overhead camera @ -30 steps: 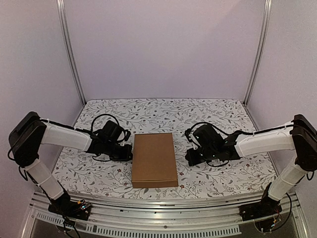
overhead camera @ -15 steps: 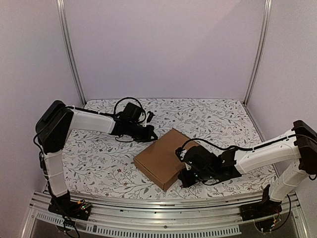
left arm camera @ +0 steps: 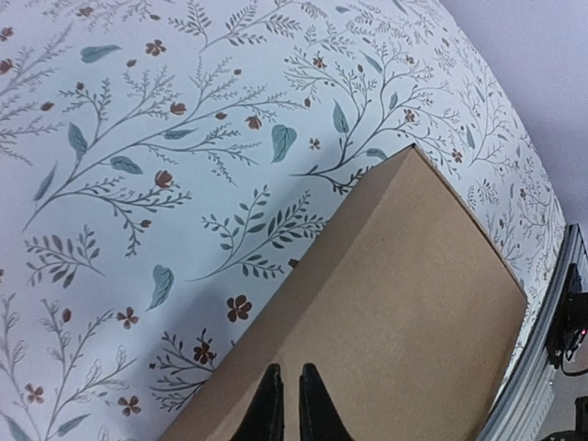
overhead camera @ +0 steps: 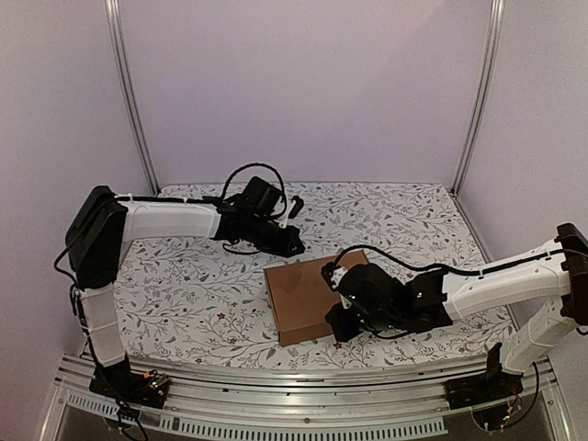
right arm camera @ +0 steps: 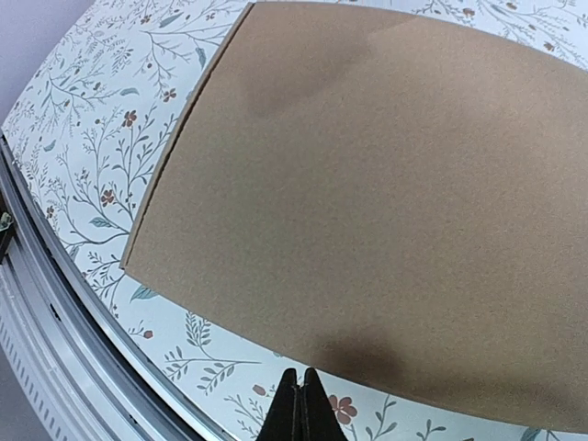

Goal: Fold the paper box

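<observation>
Rail (overhead camera: 276,386) along the near edge, then the right gripper (overhead camera: 334,323), pinched shut and empty, pressed to the near right edge of the paper box (overhead camera: 299,299). A second ago both arms sat clear at its sides; since then the box has been swung askew and partly back, ending further right on the flowered cloth (overhead camera: 184,294). It lies flat and closed, so the folding looks done and this seems mere straightening. At its far left corner the left gripper (overhead camera: 296,246) has its fingers barely parted, holding nothing. Nothing else lies on the cloth; only the frame posts (overhead camera: 129,92) beyond
</observation>
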{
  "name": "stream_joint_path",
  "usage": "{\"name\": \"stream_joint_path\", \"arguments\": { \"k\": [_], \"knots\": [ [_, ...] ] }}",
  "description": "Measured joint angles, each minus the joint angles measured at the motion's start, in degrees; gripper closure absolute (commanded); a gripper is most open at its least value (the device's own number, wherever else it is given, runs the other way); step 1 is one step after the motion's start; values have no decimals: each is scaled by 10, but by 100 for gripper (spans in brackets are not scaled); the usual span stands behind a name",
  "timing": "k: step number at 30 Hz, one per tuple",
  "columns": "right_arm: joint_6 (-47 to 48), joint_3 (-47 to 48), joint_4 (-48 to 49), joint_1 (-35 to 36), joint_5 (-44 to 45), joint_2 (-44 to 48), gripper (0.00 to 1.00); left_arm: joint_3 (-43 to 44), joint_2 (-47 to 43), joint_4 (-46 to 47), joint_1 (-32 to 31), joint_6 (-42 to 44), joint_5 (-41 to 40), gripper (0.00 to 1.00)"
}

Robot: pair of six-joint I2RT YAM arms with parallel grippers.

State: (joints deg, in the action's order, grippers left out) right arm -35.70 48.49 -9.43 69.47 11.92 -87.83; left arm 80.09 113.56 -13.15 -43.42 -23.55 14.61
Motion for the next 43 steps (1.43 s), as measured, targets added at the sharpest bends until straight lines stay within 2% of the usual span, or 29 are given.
{"name": "stream_joint_path", "arguments": {
  "k": [4, 9, 12, 14, 15, 17, 20, 28, 35, 43],
  "knots": [
    [20, 5, -37, -1, 38, 33, 97, -39, -87, -26, 0, 18, -64, 90],
    [50, 15, -82, -12, 92, 78, 69, -99, -200, -30, 0, 25, -119, 78],
    [64, 17, -109, -30, 121, 105, 33, -148, -258, -25, 0, 20, -140, 68],
    [69, 17, -127, -40, 144, 121, 4, -177, -291, -27, 0, 18, -150, 52],
    [79, 17, -140, -46, 161, 132, 2, -190, -309, -29, 0, 16, -155, 45],
    [87, 17, -158, -54, 184, 151, 1, -208, -341, -40, 0, 14, -164, 32],
    [100, 18, -185, -63, 215, 181, 1, -227, -396, -57, 0, 7, -183, 2],
    [116, 19, -249, -69, 307, 259, 1, -246, -554, -131, 2, 11, -227, 0],
    [87, 38, -330, -69, 400, 314, 1, -256, -650, -193, 2, 30, -249, 0],
    [62, 40, -372, -69, 446, 348, 1, -297, -730, -202, 2, 60, -256, 1]
  ]
}}
